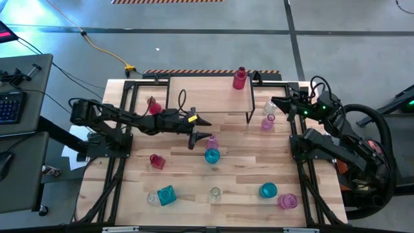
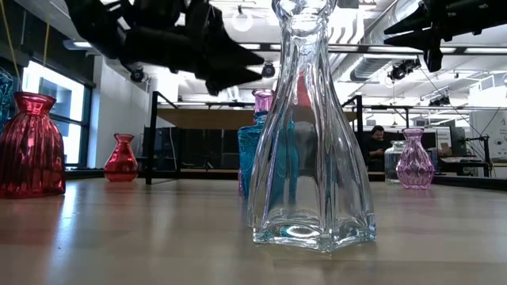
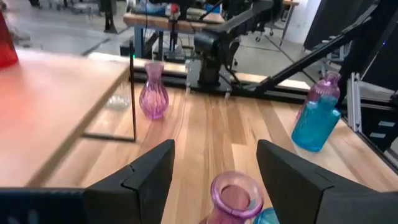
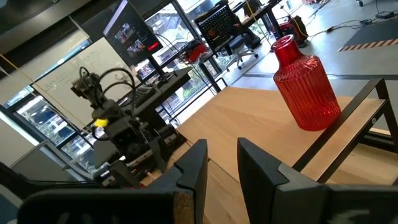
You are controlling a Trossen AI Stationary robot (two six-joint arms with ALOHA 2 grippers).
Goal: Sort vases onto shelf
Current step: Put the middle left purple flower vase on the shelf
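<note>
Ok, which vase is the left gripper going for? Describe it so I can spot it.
Start at the shelf at the table's far edge, then come toward the table's middle, where the left gripper hangs open. Right beneath it stand two vases touching: take the pink vase, not the teal vase on its near side.

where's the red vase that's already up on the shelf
In the high view the red vase stands on the shelf, at its far right corner, near the right gripper.
</note>
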